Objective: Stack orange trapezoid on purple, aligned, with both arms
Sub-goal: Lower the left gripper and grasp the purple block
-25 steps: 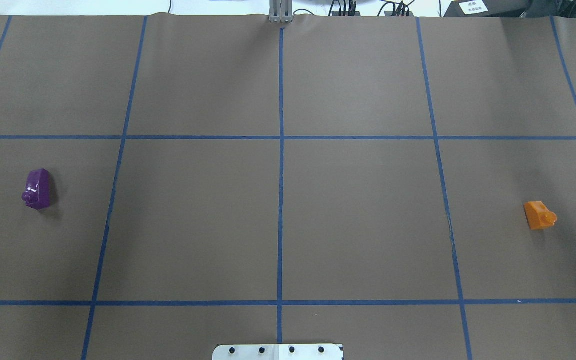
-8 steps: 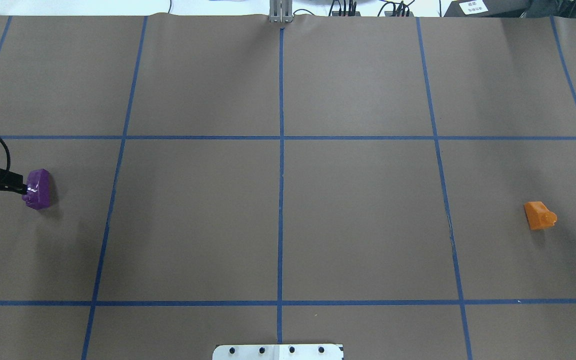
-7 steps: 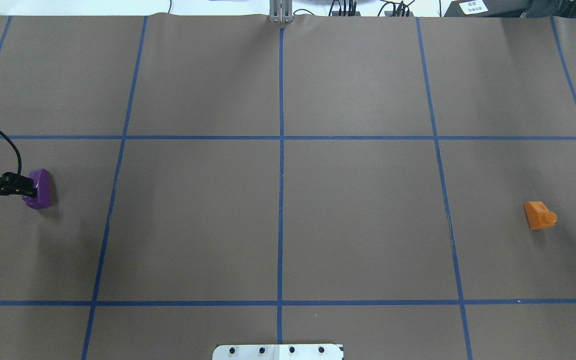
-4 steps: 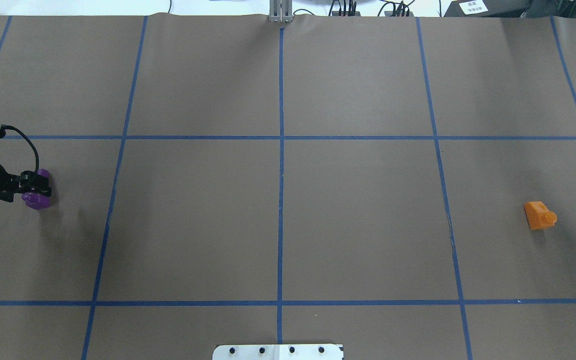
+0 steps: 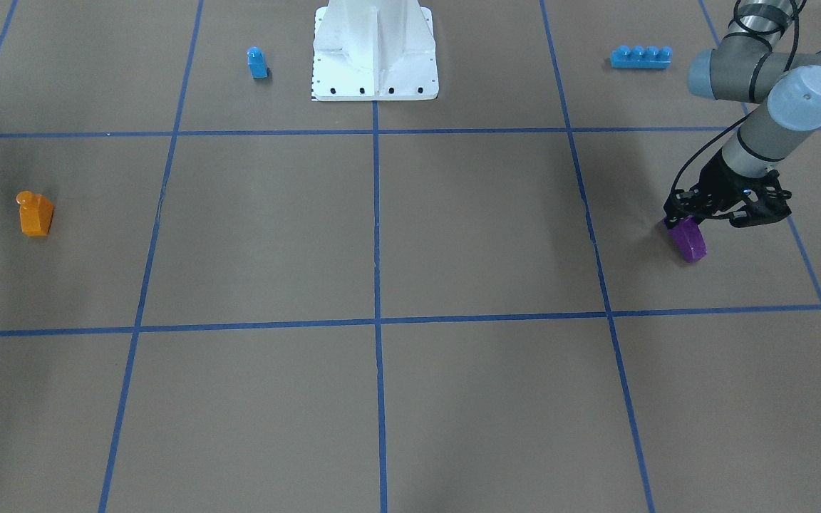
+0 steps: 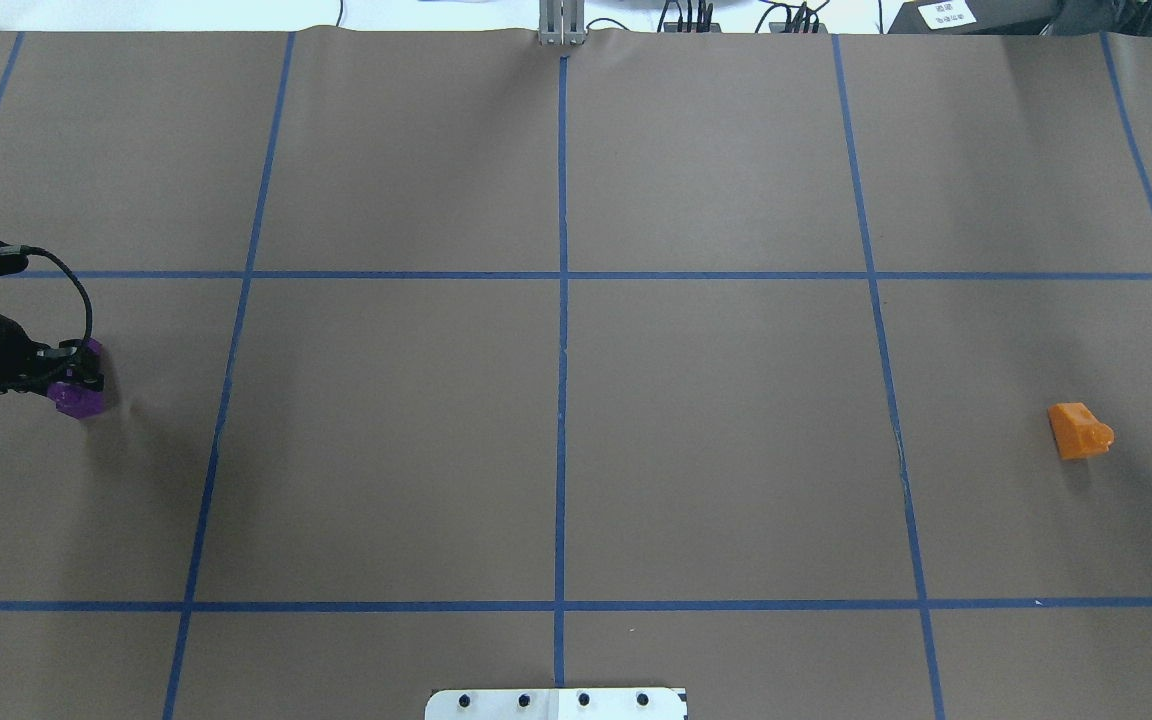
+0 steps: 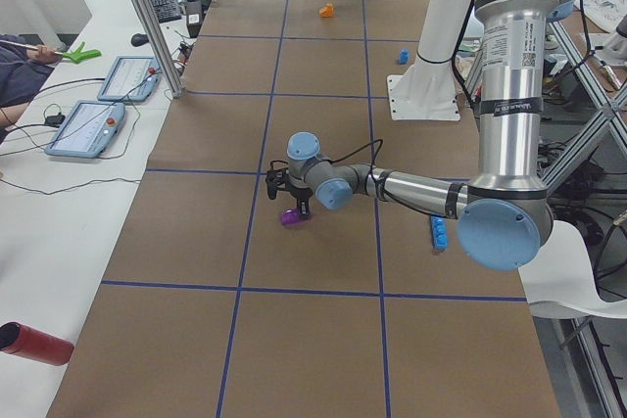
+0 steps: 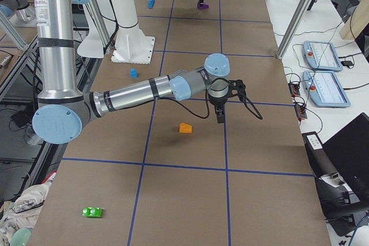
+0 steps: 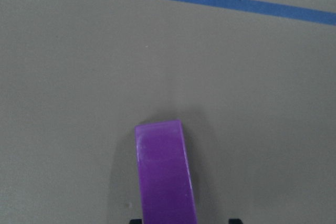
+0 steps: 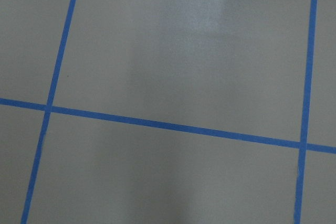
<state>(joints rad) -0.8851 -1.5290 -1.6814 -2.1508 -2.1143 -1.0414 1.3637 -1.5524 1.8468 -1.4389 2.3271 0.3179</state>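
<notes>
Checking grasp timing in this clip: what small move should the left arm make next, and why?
Probably close the left pincer on the purple block. The wrist view shows it between both fingertips with a gap on one side, so the pincer looks open, and the block rests on the table.

A robotics lab: grey arms (image 7: pixel 507 95) over a tape-gridded table (image 6: pixel 716 420), teach pendants (image 8: pixel 324 56) on side benches (image 8: pixel 337 24).

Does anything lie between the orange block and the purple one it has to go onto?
Nothing visible does. Only bare paper and tape lines separate the orange block and the purple block. The small blue block and long blue brick sit back near the white base, off that line.
</notes>
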